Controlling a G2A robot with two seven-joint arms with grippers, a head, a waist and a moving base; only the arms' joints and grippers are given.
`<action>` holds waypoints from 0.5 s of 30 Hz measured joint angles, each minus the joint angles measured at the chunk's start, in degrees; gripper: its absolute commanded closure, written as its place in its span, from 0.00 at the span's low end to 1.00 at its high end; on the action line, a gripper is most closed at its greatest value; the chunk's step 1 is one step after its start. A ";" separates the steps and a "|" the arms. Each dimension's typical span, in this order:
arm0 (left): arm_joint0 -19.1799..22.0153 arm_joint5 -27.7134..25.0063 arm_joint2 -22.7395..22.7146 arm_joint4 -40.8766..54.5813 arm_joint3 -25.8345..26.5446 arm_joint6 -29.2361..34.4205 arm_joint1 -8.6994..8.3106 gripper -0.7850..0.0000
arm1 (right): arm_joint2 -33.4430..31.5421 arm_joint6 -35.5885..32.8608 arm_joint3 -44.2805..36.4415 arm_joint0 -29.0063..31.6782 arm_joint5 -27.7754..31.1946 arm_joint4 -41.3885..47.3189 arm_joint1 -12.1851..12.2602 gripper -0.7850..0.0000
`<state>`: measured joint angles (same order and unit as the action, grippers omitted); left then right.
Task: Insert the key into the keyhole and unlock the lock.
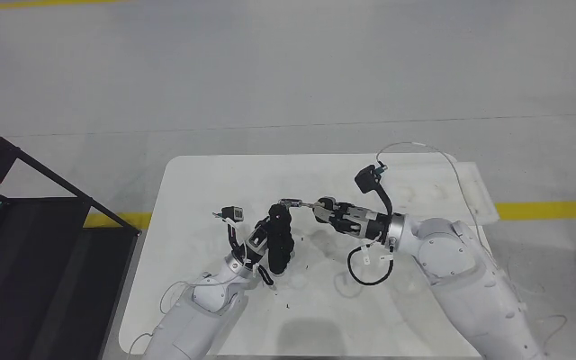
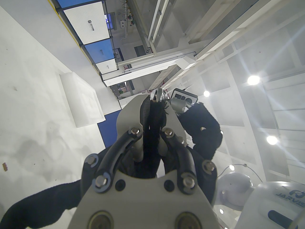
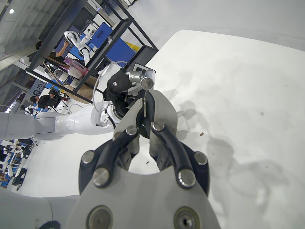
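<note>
A: State of the right gripper (image 3: pixel 149 96)?
B: Clamped down on the flat silver metal key (image 3: pixel 144 107), blade poking out past the fingertips.
A: And the silver cylinder lock (image 3: pixel 146 83)?
B: Pinched in the left gripper (image 2: pixel 153 101), closed tight on it, over the middle of the white surface (image 1: pixel 225 180).
A: Key in yet?
B: Tip sits right at the keyhole (image 3: pixel 146 85), though I can't tell if it has entered.

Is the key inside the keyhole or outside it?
Can't tell. The key, in the right gripper, reaches the lock; its tip is right at the keyhole slot on the lock's face, but the views don't show whether it has entered.
</note>
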<state>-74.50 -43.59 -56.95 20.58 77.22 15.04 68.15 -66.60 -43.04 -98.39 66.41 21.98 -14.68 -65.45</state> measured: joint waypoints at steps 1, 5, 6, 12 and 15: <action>0.00 0.00 0.00 0.00 0.00 0.00 0.00 1.00 | 0.02 -0.38 0.02 -0.21 -0.16 0.22 0.02 1.00; 0.00 0.00 0.00 0.00 0.00 0.00 0.00 1.00 | 0.02 -2.23 0.01 -1.11 -0.93 1.47 0.11 1.00; 0.00 0.00 0.00 0.00 0.00 0.00 0.00 1.00 | 0.05 -3.03 -0.03 -1.39 -1.18 1.78 0.15 1.00; 0.00 0.00 0.00 0.00 0.00 0.00 0.00 1.00 | 0.13 -6.98 -0.40 -2.78 -2.38 3.03 0.40 1.00; 0.00 0.00 0.00 0.00 0.00 0.00 0.00 1.00 | 0.16 -8.31 -0.49 -3.36 -3.04 3.08 0.52 1.00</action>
<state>-74.50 -43.60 -56.95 20.58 77.22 15.04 68.15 -66.44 -51.35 -98.89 63.05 18.94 -11.60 -64.93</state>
